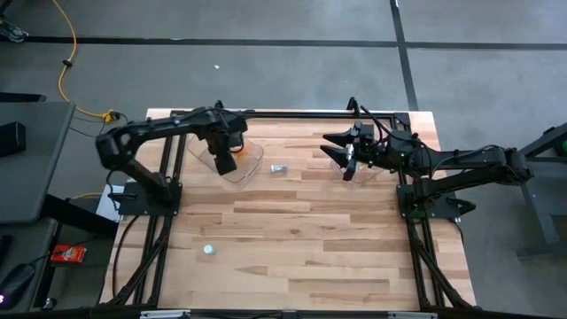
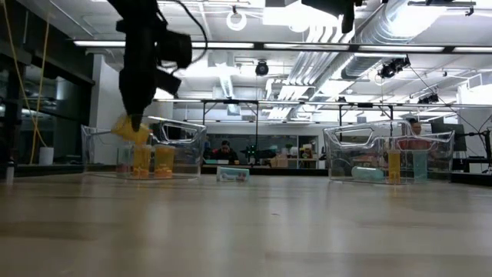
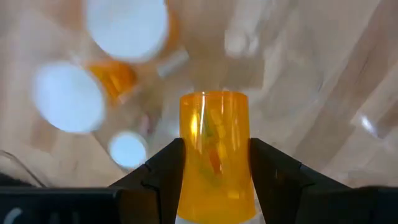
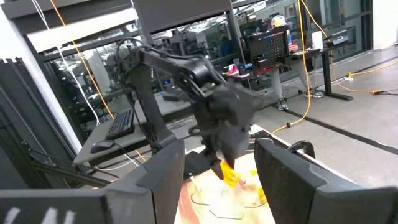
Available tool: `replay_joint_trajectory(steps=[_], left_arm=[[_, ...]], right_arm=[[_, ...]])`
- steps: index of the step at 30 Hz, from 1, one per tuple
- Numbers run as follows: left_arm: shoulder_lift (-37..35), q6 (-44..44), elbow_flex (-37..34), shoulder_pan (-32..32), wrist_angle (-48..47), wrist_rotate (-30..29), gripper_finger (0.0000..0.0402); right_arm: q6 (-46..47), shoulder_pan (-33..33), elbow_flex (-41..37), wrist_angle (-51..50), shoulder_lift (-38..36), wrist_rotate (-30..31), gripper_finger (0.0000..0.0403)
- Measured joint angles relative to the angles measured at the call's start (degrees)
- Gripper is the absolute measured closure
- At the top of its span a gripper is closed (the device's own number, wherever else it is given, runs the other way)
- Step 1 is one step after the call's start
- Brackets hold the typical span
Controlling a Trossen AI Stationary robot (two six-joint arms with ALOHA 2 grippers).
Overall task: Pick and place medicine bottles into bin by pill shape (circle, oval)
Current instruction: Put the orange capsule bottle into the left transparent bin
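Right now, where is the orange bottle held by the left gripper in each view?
High view: not visible, hidden under the left gripper over the left clear bin.
Low view: orange bottle at left, tilted, above the left clear bin.
Left wrist view: centre bottom, clamped between the fingers.
Right wrist view: small orange spot under the far arm.
Shared landmark: the left clear bin.

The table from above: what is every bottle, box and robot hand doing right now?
Left hand: shut on an orange bottle, hanging over the left bin.
Left bin: clear, holds orange white-capped bottles standing up.
Right hand: open, nothing in it, above the right bin.
Right bin: clear, holds an orange bottle and pale ones.
Pale bottle: lying between the bins.
Small bottle: alone on the table.
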Motion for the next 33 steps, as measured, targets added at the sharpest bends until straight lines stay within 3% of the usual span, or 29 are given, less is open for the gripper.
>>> replay_joint_trajectory(steps=[6,19,33], left_arm=[[7.85,0.17,4.42,-0.06,-8.18,0.07,0.0249],[19.98,1.68,12.0,-0.06,-10.17,-0.33,0.0249],[21.99,4.59,12.09,-0.09,-10.79,-1.63,0.0245]], right_arm=[[-0.96,0.01,0.0,-0.42,0.0,-0.02,0.0214],[-1.51,0.0,0.0,-0.43,0.0,-0.04,0.0214],[-2.38,0.01,0.0,-0.53,0.0,-0.09,0.0214]])
